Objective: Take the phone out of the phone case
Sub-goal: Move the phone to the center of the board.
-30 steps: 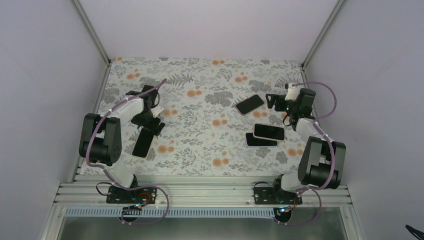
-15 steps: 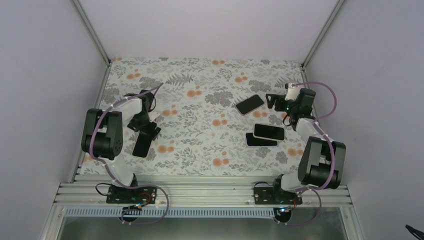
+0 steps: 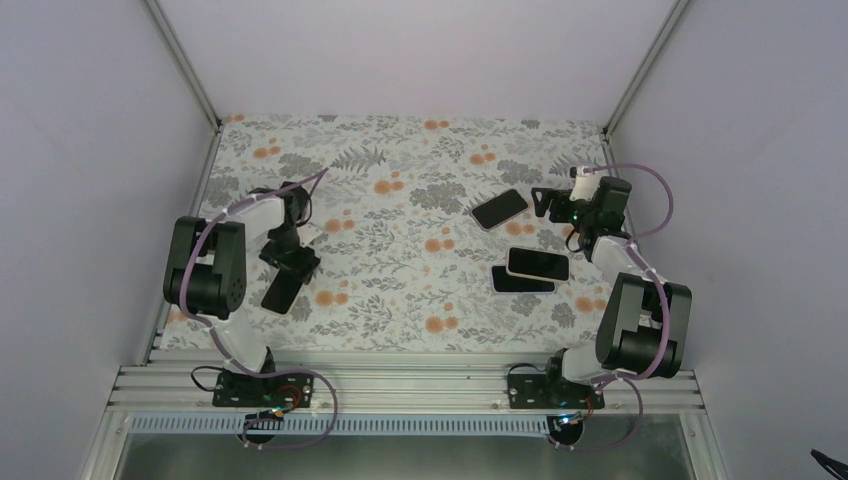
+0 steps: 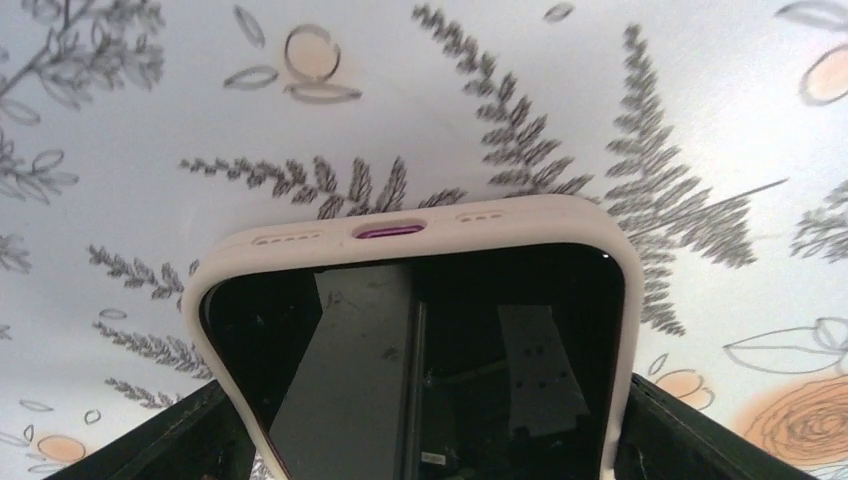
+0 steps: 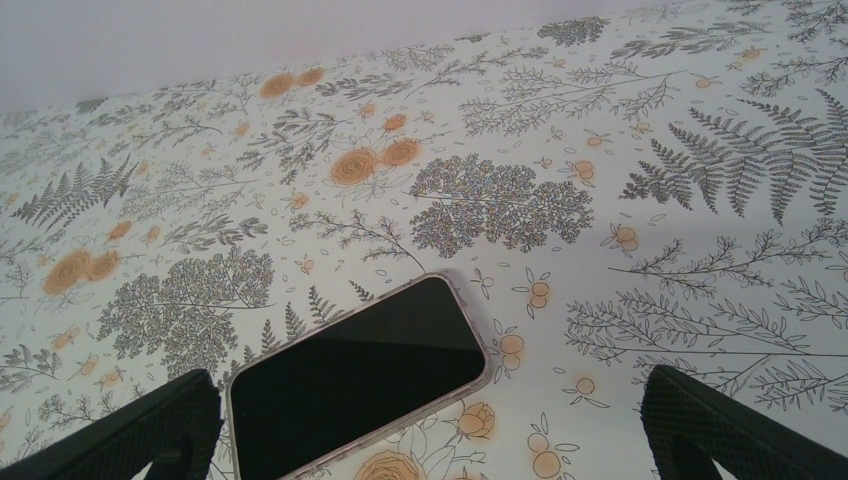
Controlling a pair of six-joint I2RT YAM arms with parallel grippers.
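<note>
From above, the left gripper (image 3: 289, 263) hangs low over a black slab phone (image 3: 281, 292) at the left of the floral-print table (image 3: 400, 260). The right gripper (image 3: 543, 203) waits just beside a second dark phone (image 3: 499, 209).

At the left wrist, the phone sits screen-up in its pale pink rubbery case (image 4: 420, 215). The black fingers (image 4: 195, 440) straddle its long sides, probably to steady it. Whether they pinch, I cannot tell.

At the right wrist, the jaws gape wide and empty, the second phone ahead.
</note>
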